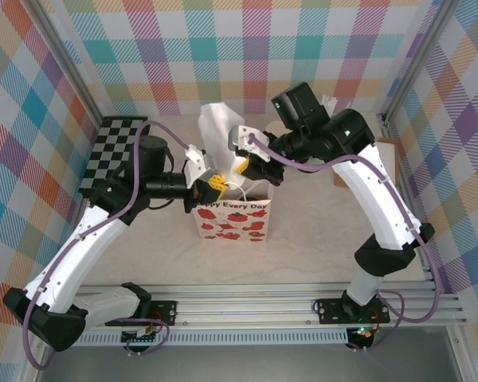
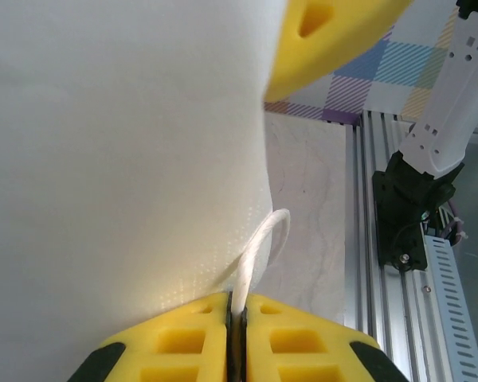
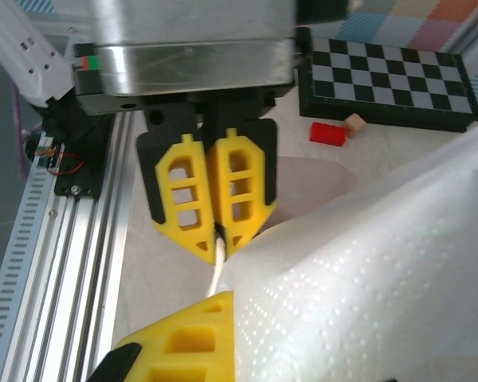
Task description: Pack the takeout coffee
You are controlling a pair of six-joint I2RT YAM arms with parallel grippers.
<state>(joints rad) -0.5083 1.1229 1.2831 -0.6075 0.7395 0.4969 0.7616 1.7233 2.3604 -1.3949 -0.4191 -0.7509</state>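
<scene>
Plaid walls all round, a pale marble-look counter, and a "Happy Every Day" gift bag standing about mid-counter, with white tissue paper held up at its mouth. Our left pincer is clamped tight on the bag's white cord handle, fingers pressed together with the cord squeezed between them. Our right pincer is closed too, holding the white tissue paper above the bag's rim.

Looks to us like a bag-handling step, one hand on the handle and the other on the tissue. Our tip: pull gently on the handle. That cord looks thin and slippy, and a paper bag would tip easily.

As for the takeout coffee, we can't tell where it is. Our guess is down inside the bag, hidden by the tissue, which would put it below and between the two pincers.
</scene>
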